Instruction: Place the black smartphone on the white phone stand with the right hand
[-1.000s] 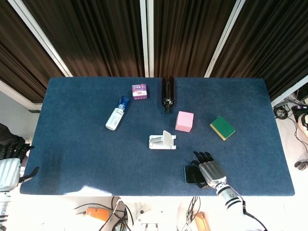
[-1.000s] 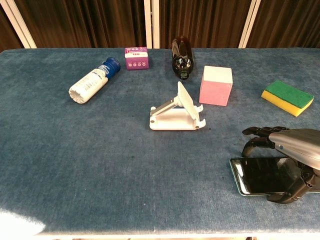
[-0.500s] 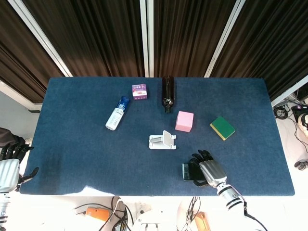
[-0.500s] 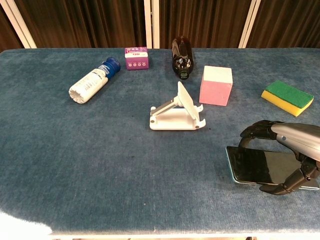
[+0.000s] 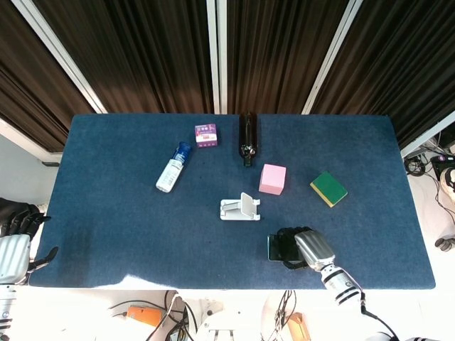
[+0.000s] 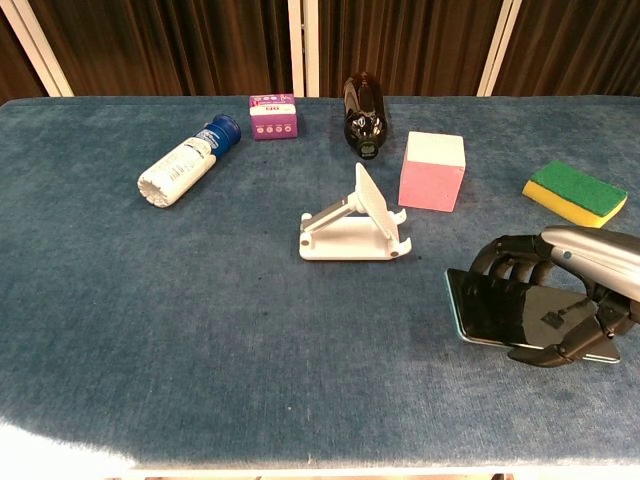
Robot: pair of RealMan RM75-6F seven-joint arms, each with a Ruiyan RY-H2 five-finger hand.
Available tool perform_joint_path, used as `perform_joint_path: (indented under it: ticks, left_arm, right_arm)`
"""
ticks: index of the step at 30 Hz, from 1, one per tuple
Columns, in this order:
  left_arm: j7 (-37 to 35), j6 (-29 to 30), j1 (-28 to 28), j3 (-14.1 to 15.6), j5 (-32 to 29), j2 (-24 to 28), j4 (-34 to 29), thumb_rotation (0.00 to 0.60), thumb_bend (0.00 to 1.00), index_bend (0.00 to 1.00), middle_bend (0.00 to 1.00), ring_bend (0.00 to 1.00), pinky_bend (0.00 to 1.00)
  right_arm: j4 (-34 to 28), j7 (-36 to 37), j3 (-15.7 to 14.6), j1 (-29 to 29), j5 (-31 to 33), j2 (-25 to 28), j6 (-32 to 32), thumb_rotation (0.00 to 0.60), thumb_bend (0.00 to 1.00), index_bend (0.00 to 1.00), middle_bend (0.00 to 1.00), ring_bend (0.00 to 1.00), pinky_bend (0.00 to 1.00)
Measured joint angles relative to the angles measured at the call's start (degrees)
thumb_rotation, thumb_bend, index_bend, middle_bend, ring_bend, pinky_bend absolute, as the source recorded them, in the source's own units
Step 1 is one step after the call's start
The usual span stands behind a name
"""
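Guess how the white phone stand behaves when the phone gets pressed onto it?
The white phone stand looks like thin, light plastic, so it probably slides on the blue cloth if nudged. Its flat base likely resists tipping, but the tilted backrest may fold or rock under pressure from the smartphone.

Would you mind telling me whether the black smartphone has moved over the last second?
Yes. The black smartphone, held by the right hand, has shifted left toward the white phone stand, and its far edge has tilted up.

Tilted black smartphone (image 6: 500,308), upright white phone stand (image 6: 355,222)
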Motion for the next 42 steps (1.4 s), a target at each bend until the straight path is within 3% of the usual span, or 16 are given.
perform_joint_path:
  ticks: [7,16,23,32,42]
  left_arm:
    - [0.4,0.0,0.0,-0.1,-0.1,0.3,-0.4,0.600,0.18,0.24,0.19,0.09,0.00]
    - [1.4,0.1,0.1,-0.1,-0.2,1.0,-1.9,0.600,0.18,0.24,0.19,0.09,0.00]
    - [2.5,-0.1,0.0,-0.3,-0.5,1.6,-3.2,0.600,0.18,0.24,0.19,0.09,0.00]
    - [3.4,-0.3,0.0,-0.4,-1.2,2.2,-4.5,0.600,0.18,0.24,0.19,0.09,0.00]
    - [3.9,-0.8,-0.3,-0.5,-1.5,2.3,-4.9,0.600,0.18,0.24,0.19,0.09,0.00]
  right_arm:
    - [0.3,8.2,1.9,2.1,-3.0,1.7,-0.4,0.600,0.51,0.63,0.51,0.41,0.44]
    - [3.4,27.2,7.1,6.5,-8.2,0.9,1.6,0.600,0.51,0.60,0.51,0.38,0.44]
    - [15.9,44.0,9.9,11.2,-11.8,-5.5,4.0,0.600,0.51,0.58,0.49,0.36,0.43]
    - [34.4,61.0,10.7,16.1,-13.5,-18.0,7.4,0.600,0.51,0.55,0.44,0.33,0.43]
    - [44.2,67.3,10.3,18.5,-12.5,-24.4,9.1,0.600,0.51,0.50,0.41,0.30,0.43]
